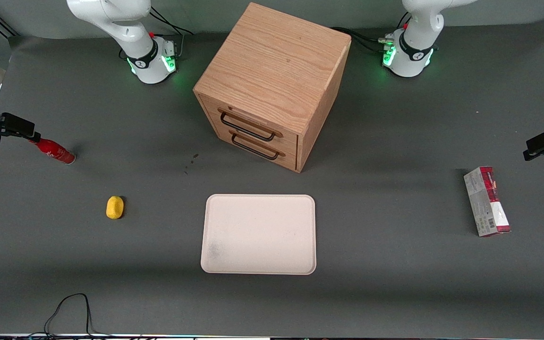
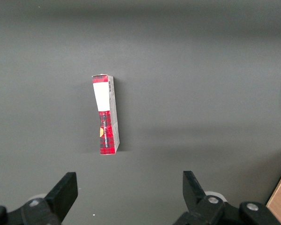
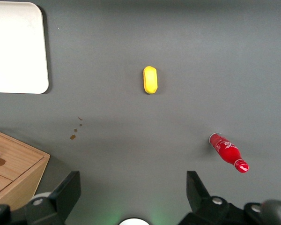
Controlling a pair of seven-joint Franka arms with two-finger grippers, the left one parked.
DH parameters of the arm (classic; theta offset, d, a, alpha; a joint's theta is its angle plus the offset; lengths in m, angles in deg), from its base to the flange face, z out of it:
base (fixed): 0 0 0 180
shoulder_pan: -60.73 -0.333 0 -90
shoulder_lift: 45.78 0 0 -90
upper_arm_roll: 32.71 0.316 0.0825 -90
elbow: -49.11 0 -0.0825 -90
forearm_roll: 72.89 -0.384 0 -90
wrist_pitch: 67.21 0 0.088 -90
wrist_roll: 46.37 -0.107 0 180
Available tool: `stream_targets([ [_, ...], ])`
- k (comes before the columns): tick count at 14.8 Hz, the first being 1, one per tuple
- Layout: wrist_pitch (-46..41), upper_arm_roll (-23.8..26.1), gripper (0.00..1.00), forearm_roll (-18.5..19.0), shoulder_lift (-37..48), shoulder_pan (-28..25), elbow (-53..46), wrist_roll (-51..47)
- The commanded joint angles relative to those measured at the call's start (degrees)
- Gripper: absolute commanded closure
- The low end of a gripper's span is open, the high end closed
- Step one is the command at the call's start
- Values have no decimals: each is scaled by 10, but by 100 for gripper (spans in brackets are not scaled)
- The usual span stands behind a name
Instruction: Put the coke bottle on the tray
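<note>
The coke bottle, small and red with a red cap, lies on its side on the grey table toward the working arm's end. It also shows in the right wrist view. The pale beige tray lies flat in front of the drawer cabinet, nearer the front camera, with nothing on it. One end of it shows in the right wrist view. My gripper hangs high above the table near the bottle's cap end. It is open and holds nothing.
A wooden two-drawer cabinet stands mid-table. A small yellow object lies between the bottle and the tray, nearer the front camera than the bottle. A red-and-white carton lies toward the parked arm's end. A black cable loops at the table's front edge.
</note>
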Motion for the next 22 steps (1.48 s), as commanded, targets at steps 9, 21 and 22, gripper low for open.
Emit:
stream_targets([
  [9,-16,-35,0,7,13,0,7,0],
  [21,19,-109,0,109,289,-4,277,37],
  [22,27,-128,0,117,285,-4,276,67],
])
